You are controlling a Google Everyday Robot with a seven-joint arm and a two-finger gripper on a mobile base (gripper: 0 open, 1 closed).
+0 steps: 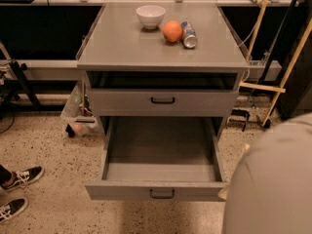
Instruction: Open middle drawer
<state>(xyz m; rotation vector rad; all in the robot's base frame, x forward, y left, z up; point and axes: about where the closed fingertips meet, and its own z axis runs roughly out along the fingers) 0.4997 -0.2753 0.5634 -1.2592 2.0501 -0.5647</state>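
Note:
The middle drawer of the grey cabinet is pulled far out toward me. Its plain grey tray is empty, and its flat front panel carries a small black bar handle. Above it, another grey drawer with the same kind of handle is closed. My gripper is mostly out of view. A large, rounded white part of my arm fills the lower right, next to the open drawer's right front corner.
On the cabinet top stand a white bowl, an orange and a can lying on its side. Two black sneakers are on the speckled floor at the left. Wooden poles lean at the right.

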